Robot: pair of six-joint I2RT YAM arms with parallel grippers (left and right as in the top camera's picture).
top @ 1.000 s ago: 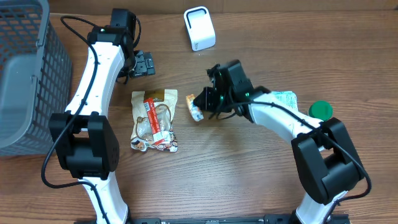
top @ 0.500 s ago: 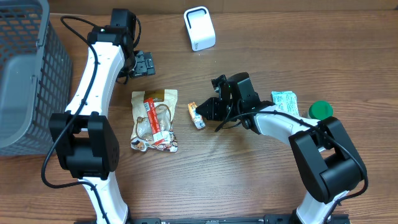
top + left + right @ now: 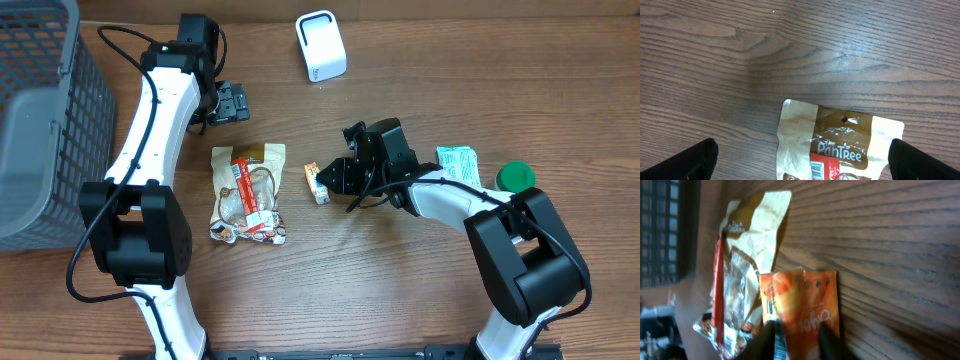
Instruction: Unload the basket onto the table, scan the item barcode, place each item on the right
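"PanTree" on the brown snack bag [image 3: 840, 145]

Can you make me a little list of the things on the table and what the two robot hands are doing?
left gripper: open, holding nothing
right gripper: at the orange packet, a finger on each side of its end; can't tell if it's gripping
orange packet: lying beside the snack bag
snack bag: flat, label up
white scanner: far side, away from both grippers
grey basket: far left
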